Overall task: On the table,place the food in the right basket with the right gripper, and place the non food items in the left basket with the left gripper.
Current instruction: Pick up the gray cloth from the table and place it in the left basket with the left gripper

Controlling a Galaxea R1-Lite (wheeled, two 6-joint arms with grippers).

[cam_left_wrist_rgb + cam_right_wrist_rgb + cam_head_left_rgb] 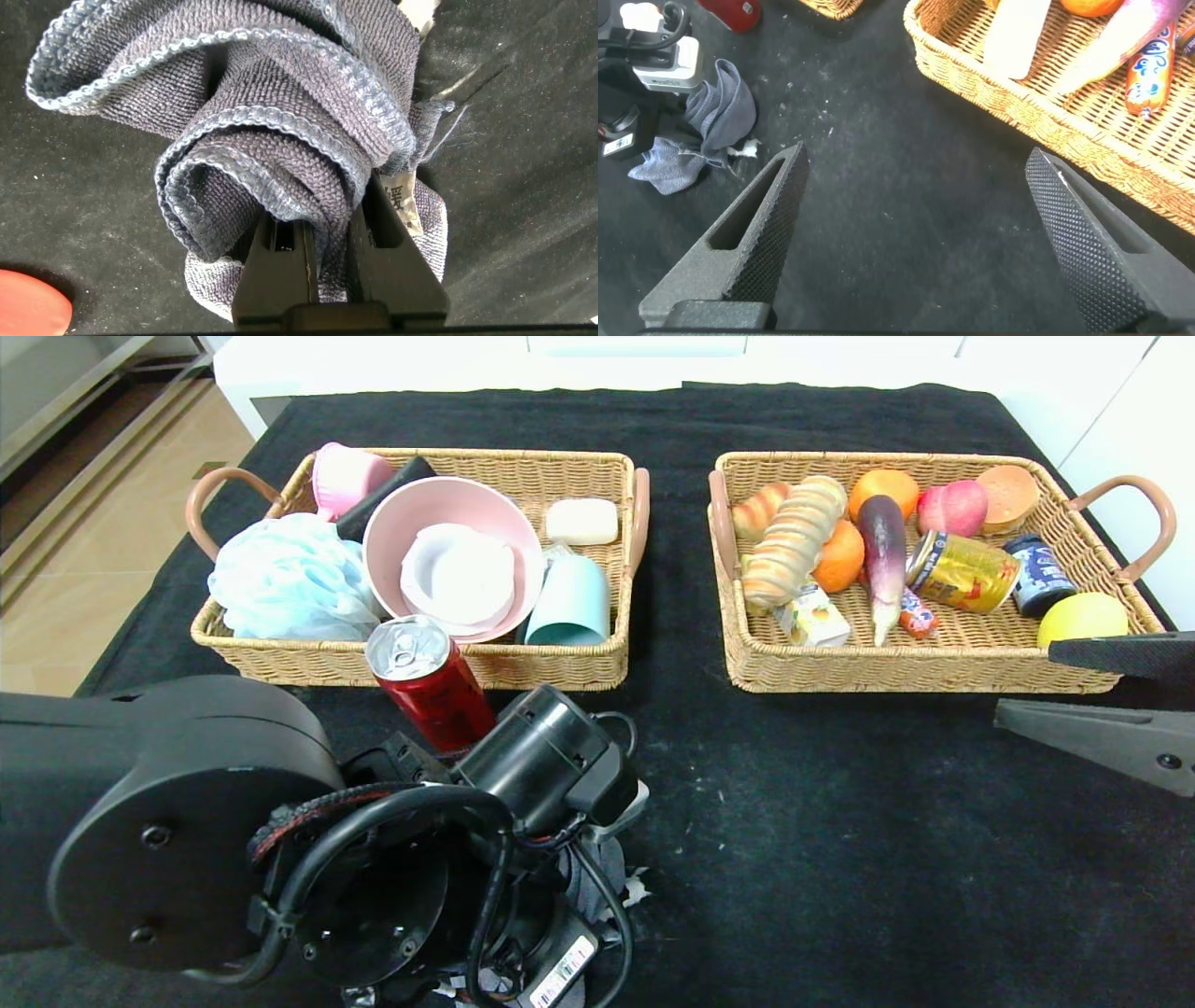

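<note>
- Head view: I have the left gripper (597, 859) low over the near edge of the black table (840, 859), left of centre, mostly hidden under its own arm. Only a scrap of the grey towel (607, 873) shows beneath it. The left basket (523, 665) sits toward the far left corner, already crowded; a red can (431, 683) stands on the cloth just in front of its near wall, right on my path. The right basket (934, 667) toward the far right holds the food.
- Left wrist view: the fingers (280, 271) are closed on a fold of the grey towel (280, 140), the rest bunched loose ahead of them. I judge the pinch thin, so I'd lift straight and slowly, high enough that the hanging cloth clears the can and basket rim.
- Right wrist view: the right gripper (915, 243) hangs with its fingers spread wide, holding nothing, above bare cloth near the right basket's (1018, 93) near wall; I'd leave it parked.
</note>
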